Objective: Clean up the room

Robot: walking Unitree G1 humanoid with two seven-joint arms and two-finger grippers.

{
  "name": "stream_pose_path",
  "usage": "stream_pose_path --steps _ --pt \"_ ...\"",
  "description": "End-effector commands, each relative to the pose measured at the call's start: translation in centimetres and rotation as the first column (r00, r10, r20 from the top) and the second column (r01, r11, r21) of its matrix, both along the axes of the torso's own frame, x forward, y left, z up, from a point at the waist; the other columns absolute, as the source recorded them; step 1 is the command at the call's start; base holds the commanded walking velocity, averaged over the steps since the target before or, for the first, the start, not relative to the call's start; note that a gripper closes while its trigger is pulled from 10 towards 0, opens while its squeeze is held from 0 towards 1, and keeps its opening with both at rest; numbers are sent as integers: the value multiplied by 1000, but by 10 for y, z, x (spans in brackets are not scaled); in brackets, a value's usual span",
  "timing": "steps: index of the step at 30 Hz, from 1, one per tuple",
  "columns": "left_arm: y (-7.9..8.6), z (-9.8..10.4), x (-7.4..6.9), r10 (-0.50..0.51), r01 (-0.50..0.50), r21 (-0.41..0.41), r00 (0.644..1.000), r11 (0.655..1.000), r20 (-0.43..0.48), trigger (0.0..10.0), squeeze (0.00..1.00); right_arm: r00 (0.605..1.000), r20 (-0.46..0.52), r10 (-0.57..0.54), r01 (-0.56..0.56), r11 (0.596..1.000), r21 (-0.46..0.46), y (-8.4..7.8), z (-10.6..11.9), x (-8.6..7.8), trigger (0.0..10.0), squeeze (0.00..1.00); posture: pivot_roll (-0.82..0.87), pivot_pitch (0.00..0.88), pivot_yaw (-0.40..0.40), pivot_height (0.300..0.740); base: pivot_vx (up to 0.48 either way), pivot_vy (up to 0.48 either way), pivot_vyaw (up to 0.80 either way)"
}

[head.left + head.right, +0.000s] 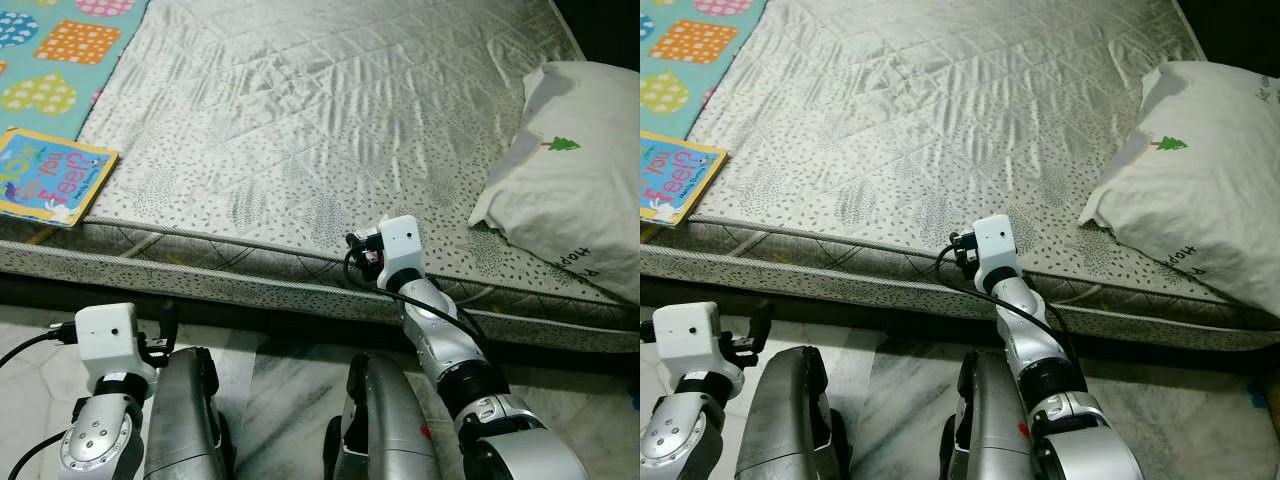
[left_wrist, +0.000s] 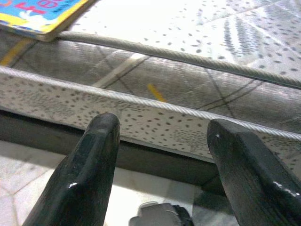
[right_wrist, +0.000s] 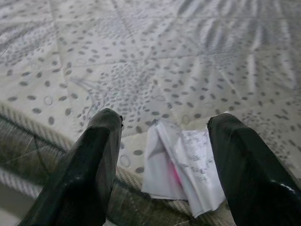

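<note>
A crumpled white paper point(image 3: 183, 165) with pink marks lies on the grey patterned mattress point(image 1: 300, 120), right at its front edge. My right gripper point(image 3: 164, 118) is open, and the paper sits between and just past its two black fingers without touching them. The right arm point(image 1: 430, 320) reaches up to that edge. My left gripper point(image 2: 163, 122) is open and empty. It is held low over the floor and faces the mattress's side. A colourful children's book point(image 1: 45, 178) rests on the mattress's front left corner.
A white pillow point(image 1: 570, 170) with a small green tree print lies on the right of the mattress. A play mat point(image 1: 60, 50) with bright shapes lies beyond the book. Marble floor point(image 1: 280, 380) runs along the mattress's front, where my legs point(image 1: 185, 410) stand.
</note>
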State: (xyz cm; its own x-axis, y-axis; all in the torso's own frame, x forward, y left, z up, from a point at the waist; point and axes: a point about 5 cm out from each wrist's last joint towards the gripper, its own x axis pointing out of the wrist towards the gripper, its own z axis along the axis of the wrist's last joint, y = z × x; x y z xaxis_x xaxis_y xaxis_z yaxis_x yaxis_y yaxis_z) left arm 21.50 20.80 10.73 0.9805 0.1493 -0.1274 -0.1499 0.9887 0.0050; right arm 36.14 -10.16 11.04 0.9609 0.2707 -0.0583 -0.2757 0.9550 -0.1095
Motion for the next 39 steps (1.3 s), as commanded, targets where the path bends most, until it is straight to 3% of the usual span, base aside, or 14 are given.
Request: stream_pose_path --steps 1,10,16,24,28,32,36,37,38,39 --pt "-4 -5 -5 -10 10 -11 999 1000 -33 10000 0 999 -22 -42 42 999 5 -3 -7 -2 10000 0 68 290 -164 565 0 0 0" --pt "-9 4 -20 -11 12 17 1000 1000 -27 10000 0 993 6 -115 116 992 -44 9 11 16 10000 0 145 332 -174 565 0 0 0" --pt "-17 19 -41 -31 32 37 999 999 -16 10000 0 992 8 -128 128 989 -81 9 16 21 10000 0 175 394 -183 565 0 0 0" --pt "-27 17 -63 -37 38 6 997 999 -73 10000 0 986 22 -163 164 982 -97 0 19 24 10000 0 170 461 -178 565 0 0 0" --pt "-30 18 -64 -44 45 2 995 999 -85 10000 0 985 21 -172 173 977 -123 0 17 23 10000 0 166 473 -179 565 0 0 0" --pt "-32 19 -66 -47 46 -5 994 999 -94 10000 0 982 28 -186 187 952 -242 -2 14 24 10000 0 165 483 -180 565 0 0 0" --pt "-33 19 -66 -50 49 -6 994 999 -98 10000 0 977 1 -213 204 933 -295 -9 10 24 10000 0 163 485 -180 565 0 0 0" --pt "-33 19 -66 -50 50 -6 994 999 -100 10000 0 974 -10 -224 210 927 -309 -12 9 24 9686 0 163 485 -180 565 0 0 0" --pt "-32 19 -66 -51 51 -5 994 999 -101 10000 0 970 -14 -243 226 922 -315 -18 8 24 3804 0 160 481 -180 565 0 0 0" --pt "-32 18 -65 -51 51 -4 993 999 -102 10000 0 964 -17 -267 248 916 -317 -25 8 25 1098 0 159 478 -180 565 0 0 0"
